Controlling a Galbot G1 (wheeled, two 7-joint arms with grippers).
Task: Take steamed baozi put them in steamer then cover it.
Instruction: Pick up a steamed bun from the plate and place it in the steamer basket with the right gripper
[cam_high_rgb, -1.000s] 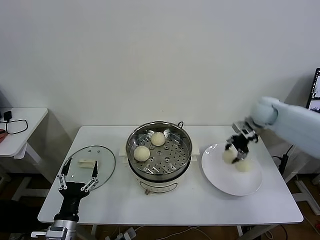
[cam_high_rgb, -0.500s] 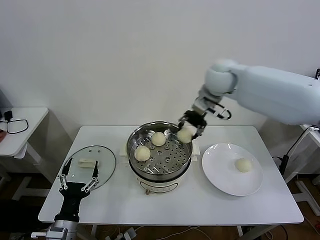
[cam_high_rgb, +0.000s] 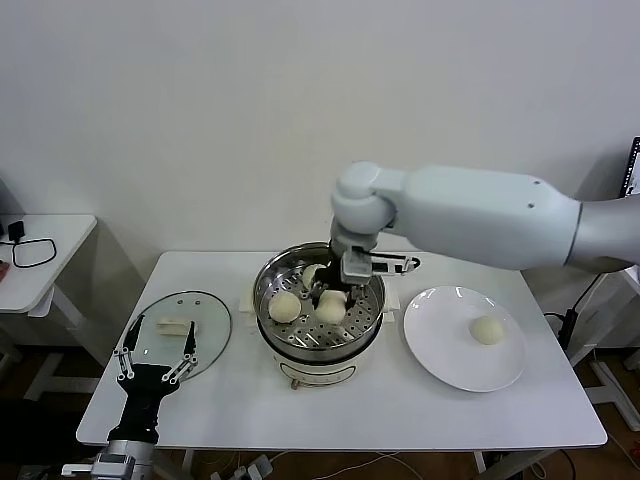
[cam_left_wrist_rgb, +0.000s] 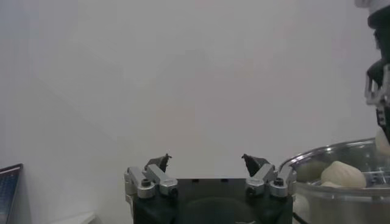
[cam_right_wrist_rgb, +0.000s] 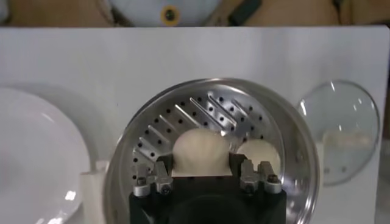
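Note:
My right gripper (cam_high_rgb: 331, 297) is down inside the steamer (cam_high_rgb: 372, 300), shut on a baozi (cam_high_rgb: 330, 307) at or just above the perforated tray. In the right wrist view the held baozi (cam_right_wrist_rgb: 203, 149) sits between the fingers (cam_right_wrist_rgb: 159, 176). Two more baozi lie in the steamer, one at its left (cam_high_rgb: 284, 306) and one at the back (cam_high_rgb: 312, 275), partly hidden by the gripper. A fourth baozi (cam_high_rgb: 487, 329) lies on the white plate (cam_high_rgb: 450, 365). The glass cover (cam_high_rgb: 178, 330) lies flat on the table at the left. My left gripper (cam_high_rgb: 156, 350) is parked open near it.
The white table (cam_high_rgb: 400, 410) carries the steamer in the middle, the plate to its right and the cover to its left. My right arm spans from the right over the plate. A small side table (cam_high_rgb: 40, 255) stands at the far left.
My right gripper carried a baozi from the plate leftward over the steamer's rim and lowered it inside. One baozi stays on the plate. The left arm has not moved.

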